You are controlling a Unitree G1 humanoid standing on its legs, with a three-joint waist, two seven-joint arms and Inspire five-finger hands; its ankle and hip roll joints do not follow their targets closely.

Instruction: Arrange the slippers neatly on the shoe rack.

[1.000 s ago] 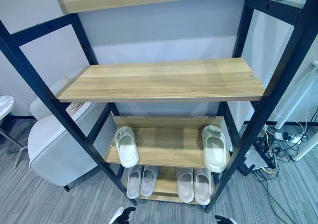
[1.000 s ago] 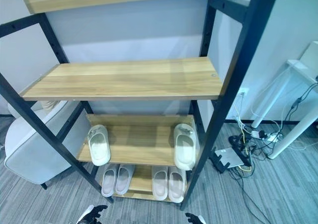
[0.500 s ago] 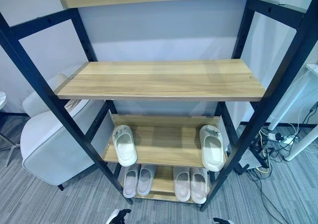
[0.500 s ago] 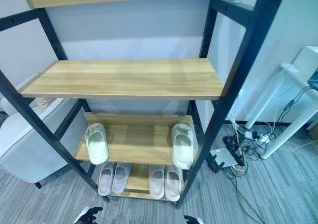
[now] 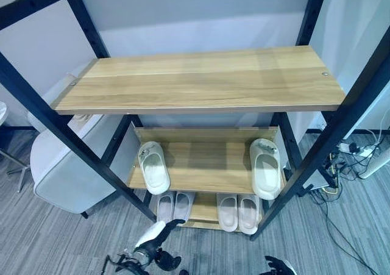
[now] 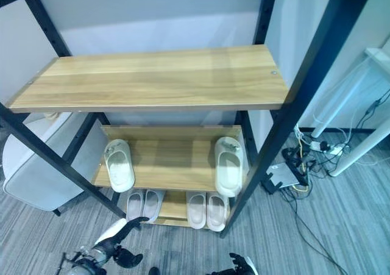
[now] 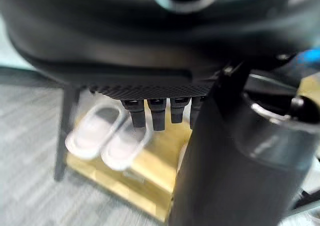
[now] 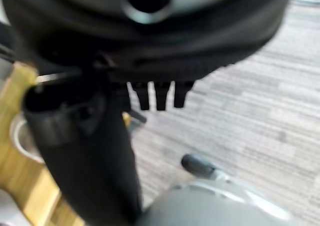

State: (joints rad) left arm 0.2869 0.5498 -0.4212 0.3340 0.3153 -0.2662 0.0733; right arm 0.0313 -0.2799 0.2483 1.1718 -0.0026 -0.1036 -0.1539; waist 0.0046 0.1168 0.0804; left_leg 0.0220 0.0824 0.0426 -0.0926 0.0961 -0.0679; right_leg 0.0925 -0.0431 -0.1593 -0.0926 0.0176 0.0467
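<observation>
Grey carpet fronts the shoe rack (image 5: 201, 86). Left hand (image 5: 155, 237), fingers straight and empty, has risen at 7 o'clock toward the bottom-shelf pair (image 5: 173, 207); right hand (image 5: 277, 266), likewise released, stays low. Separated slippers (image 5: 152, 167), (image 5: 265, 168) remain unpaired, so arranging is pending.

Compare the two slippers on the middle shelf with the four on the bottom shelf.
The middle-shelf slippers lie far apart, one at each end of the board; the bottom-shelf slippers sit side by side in two pairs. The middle ones lie in the open; the bottom ones are partly hidden under the shelf above. All are pale, open-backed, and point toward the wall.
</observation>
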